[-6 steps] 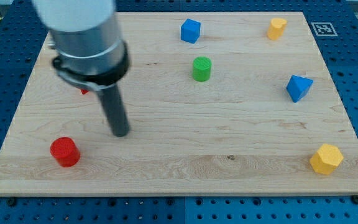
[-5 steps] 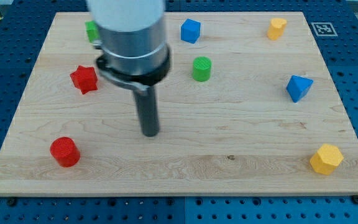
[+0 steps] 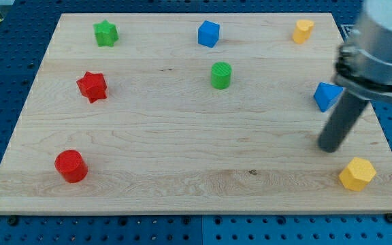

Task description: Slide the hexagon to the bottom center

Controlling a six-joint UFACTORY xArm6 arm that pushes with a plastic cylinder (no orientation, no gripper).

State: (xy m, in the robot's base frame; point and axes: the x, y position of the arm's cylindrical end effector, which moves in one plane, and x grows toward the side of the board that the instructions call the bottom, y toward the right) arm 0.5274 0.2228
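The yellow hexagon lies at the board's bottom right corner. My tip rests on the board just above and to the left of the hexagon, a short gap apart from it. The blue triangular block sits right above my tip, partly behind the rod.
A red cylinder lies at the bottom left, a red star at the left, a green star at the top left. A blue cube and a green cylinder sit top centre. A yellow block sits top right.
My tip has swept from the board's left-centre across to the right side, ending near the yellow hexagon. No block has moved.
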